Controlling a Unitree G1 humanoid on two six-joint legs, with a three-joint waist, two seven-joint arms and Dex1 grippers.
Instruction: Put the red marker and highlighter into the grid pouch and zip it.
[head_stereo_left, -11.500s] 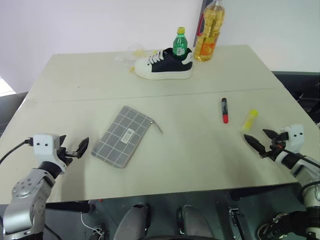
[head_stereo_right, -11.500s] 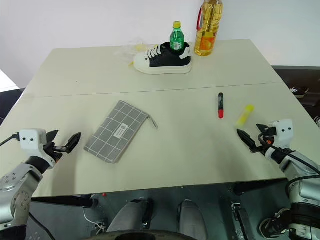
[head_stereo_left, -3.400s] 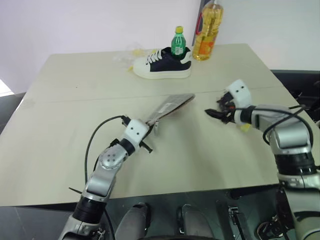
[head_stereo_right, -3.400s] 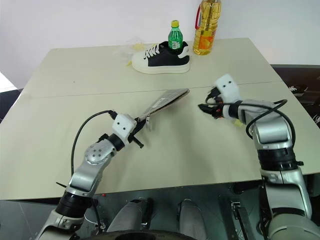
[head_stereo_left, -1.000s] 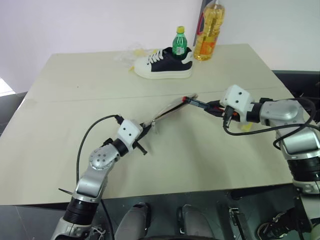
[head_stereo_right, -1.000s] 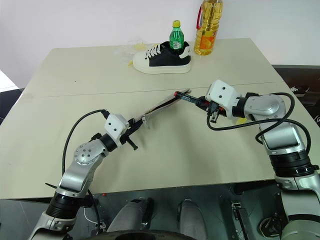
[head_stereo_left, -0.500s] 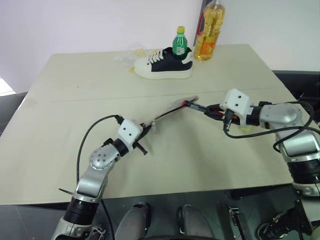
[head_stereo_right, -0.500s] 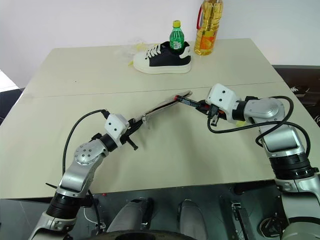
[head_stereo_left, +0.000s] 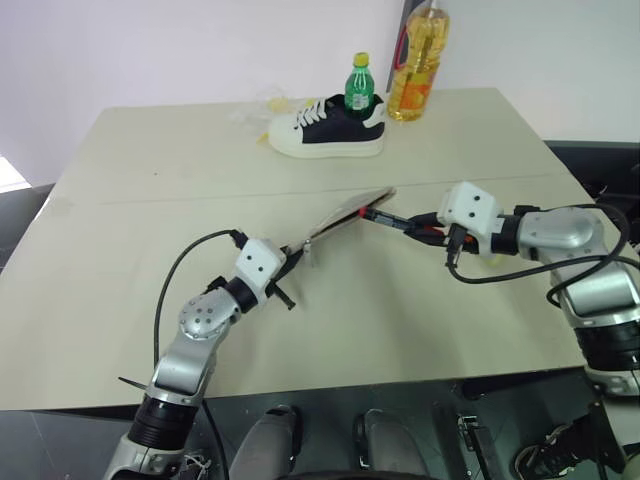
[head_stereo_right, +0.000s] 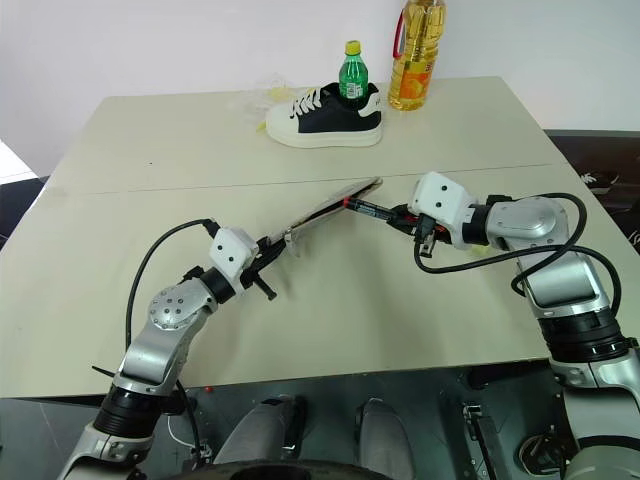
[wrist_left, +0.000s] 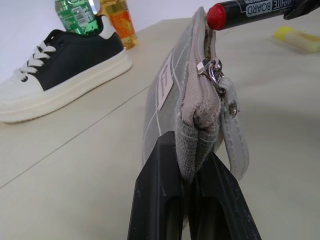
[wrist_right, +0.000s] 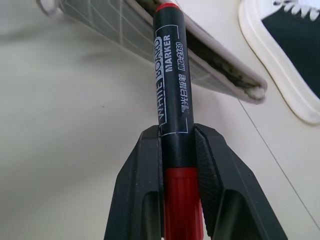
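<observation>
My left pincer (wrist_left: 192, 200) pinches a corner of the grid pouch (head_stereo_left: 345, 212), soft and floppy, holding it up off the worktop (head_stereo_left: 150, 240) with its open edge toward my right pincer (wrist_right: 177, 150), which pinches the red marker (head_stereo_right: 368, 208) mid-barrel, a light, stiff, rather slick thing, its red end at the pouch's mouth. The highlighter (wrist_left: 297, 39) lies on the worktop to the right of the pouch, and the sneaker (head_stereo_left: 325, 128) and bottles (head_stereo_left: 415, 60) stand well behind it, so I judge nothing blocks the way.

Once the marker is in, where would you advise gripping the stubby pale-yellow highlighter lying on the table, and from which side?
Probably across the middle of the highlighter's barrel, coming down from above. It lies flat on the beige table with bare surface around it, so fingers can straddle its short width. The right gripper is nearest, though it is shut on the red marker.
</observation>
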